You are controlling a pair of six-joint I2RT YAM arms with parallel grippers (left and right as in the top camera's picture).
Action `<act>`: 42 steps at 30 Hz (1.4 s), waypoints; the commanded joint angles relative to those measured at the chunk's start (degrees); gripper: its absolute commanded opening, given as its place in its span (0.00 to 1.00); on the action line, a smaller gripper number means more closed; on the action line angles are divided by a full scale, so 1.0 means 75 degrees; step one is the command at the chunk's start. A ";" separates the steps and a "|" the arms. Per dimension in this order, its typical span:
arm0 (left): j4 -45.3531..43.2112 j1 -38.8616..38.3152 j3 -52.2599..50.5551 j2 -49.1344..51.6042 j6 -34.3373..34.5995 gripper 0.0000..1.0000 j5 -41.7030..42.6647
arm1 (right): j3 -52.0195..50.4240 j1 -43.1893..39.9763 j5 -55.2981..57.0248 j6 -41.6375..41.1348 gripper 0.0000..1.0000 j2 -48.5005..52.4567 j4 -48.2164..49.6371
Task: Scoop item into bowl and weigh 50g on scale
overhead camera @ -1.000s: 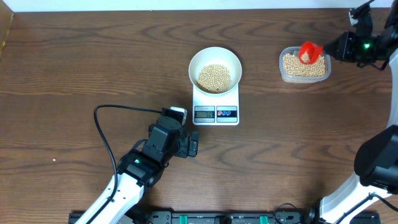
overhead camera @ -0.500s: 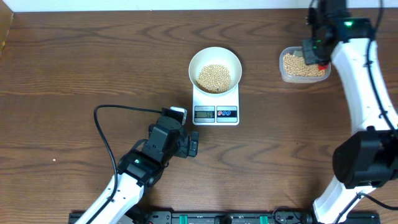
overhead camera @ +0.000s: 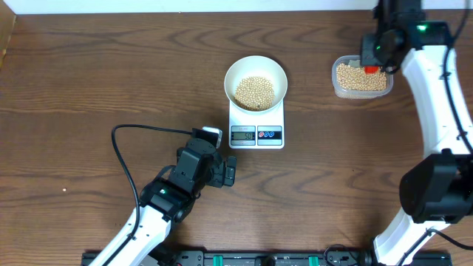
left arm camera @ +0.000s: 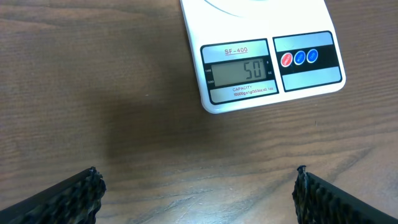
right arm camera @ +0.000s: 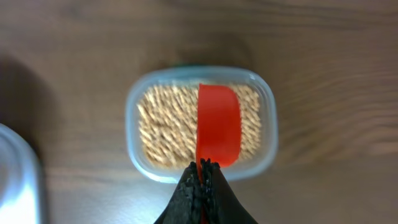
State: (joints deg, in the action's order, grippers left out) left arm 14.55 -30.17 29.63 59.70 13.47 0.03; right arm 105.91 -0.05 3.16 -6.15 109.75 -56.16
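The white bowl (overhead camera: 255,80) stands on the scale (overhead camera: 256,125) and holds a heap of beans (overhead camera: 254,91). In the left wrist view the scale (left arm camera: 261,62) has 50 on its display. My left gripper (overhead camera: 209,159) (left arm camera: 198,177) rests just below and to the left of the scale, open, with bare table between its fingers. At the back right, my right gripper (overhead camera: 373,60) (right arm camera: 204,165) is shut on the handle of a red scoop (right arm camera: 219,132) (overhead camera: 371,70). The scoop hangs over the beans (right arm camera: 165,127) in a clear tub (right arm camera: 264,118) (overhead camera: 336,77).
A black cable (overhead camera: 126,148) loops over the table left of my left arm. A pale rounded object (right arm camera: 15,180) shows at the left edge of the right wrist view. The table's back edge runs just behind the tub.
My right arm has swung in from the right until it is over the tub, and the red scoop has dropped closer to the beans there. The left arm, bowl and scale have not moved.
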 commanded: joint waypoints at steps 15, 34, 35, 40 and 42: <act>-0.0003 -0.0003 0.0000 0.0015 -0.0050 0.99 -0.0096 | -0.2276 -0.1626 -0.3206 -0.1891 0.24 -0.0178 0.2043; -0.0003 -0.0003 0.0000 0.0015 -0.0050 0.99 -0.0096 | -0.2200 -0.2308 -0.3040 -0.0393 0.99 -0.0233 0.0256; -0.0003 -0.0003 0.0003 0.0015 -0.0050 0.99 -0.0096 | -0.2180 -0.2308 -0.3040 -0.0367 0.99 -0.0248 0.0207; -0.0003 -0.0003 0.0000 0.0015 -0.0050 0.99 -0.0096 | -0.0831 -0.2282 -0.3042 0.0294 0.99 -0.1180 -0.1486; -0.0003 -0.0003 0.0000 0.0015 -0.0050 0.99 -0.0096 | -0.0411 -0.2282 -0.3089 0.0286 0.99 -0.1580 -0.2005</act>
State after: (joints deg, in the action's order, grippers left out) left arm 14.50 -30.17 29.63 59.70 13.47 0.01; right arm 96.38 -17.34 -19.40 -6.61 105.67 -68.10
